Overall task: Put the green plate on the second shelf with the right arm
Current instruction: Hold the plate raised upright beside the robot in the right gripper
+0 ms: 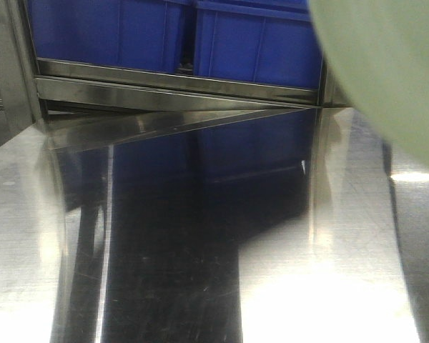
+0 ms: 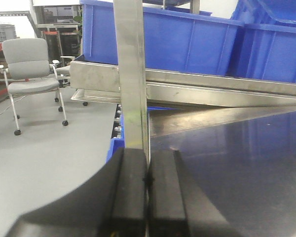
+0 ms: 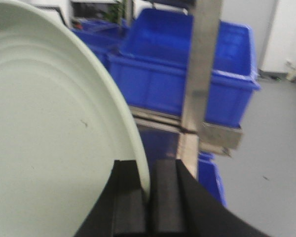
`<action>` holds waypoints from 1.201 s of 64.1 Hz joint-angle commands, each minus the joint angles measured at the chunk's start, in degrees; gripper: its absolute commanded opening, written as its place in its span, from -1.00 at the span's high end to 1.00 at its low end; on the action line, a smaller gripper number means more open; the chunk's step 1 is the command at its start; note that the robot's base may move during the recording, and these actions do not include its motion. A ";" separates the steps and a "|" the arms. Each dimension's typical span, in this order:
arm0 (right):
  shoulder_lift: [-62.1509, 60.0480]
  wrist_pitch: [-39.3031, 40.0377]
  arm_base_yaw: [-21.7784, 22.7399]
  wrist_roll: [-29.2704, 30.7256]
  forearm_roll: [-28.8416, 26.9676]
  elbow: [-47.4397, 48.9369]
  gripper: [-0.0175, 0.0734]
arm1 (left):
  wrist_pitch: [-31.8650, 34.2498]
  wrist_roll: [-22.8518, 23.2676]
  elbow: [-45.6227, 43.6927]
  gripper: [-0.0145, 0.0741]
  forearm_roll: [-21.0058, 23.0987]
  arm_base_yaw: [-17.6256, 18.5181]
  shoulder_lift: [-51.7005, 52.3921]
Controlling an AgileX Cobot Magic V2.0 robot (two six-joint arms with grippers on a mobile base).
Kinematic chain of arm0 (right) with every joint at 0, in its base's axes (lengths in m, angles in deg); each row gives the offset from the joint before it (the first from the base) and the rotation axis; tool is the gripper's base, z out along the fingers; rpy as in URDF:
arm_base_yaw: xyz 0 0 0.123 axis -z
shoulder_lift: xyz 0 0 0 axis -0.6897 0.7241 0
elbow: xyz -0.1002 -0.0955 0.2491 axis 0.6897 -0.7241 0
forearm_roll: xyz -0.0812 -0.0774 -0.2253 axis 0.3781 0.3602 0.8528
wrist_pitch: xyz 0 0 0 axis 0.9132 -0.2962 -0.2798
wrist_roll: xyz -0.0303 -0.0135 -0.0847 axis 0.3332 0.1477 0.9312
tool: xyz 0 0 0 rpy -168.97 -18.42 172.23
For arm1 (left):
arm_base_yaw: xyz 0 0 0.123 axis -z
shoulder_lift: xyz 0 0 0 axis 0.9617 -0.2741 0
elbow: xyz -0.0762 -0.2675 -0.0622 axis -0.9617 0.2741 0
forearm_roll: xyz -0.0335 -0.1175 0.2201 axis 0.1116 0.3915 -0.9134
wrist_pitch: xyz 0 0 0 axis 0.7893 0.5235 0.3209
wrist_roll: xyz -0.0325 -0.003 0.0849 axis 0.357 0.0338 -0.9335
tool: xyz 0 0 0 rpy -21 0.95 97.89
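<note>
Clamping green plate [image 3: 49, 123] rim, right jaws pressed on both faces.

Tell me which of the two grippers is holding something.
The right gripper: its fingers pinch the rim of the green plate. The left gripper has its fingers shut together with nothing between them.

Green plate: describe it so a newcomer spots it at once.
Start at the steel rack loaded with blue bins. In front of it, the right gripper pinches the rim of the green plate. It alone is pale, round and matte among blue plastic and shiny metal.
</note>
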 commanded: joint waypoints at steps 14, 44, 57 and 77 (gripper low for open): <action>-0.14 15.95 11.64 -1.27 -1.34 -9.70 0.49 | 4.37 0.09 2.27 0.38 0.00 0.17 1.18; -0.74 29.65 11.86 0.85 -4.53 -20.73 0.49 | 4.37 0.09 2.27 0.38 0.00 0.17 1.18; -0.74 31.15 11.86 8.43 -8.99 -20.73 0.49 | 4.37 0.09 2.27 0.38 0.00 0.17 1.18; -0.74 31.16 11.86 8.43 -17.26 -20.73 0.49 | 4.37 0.09 2.27 0.38 0.00 0.17 1.18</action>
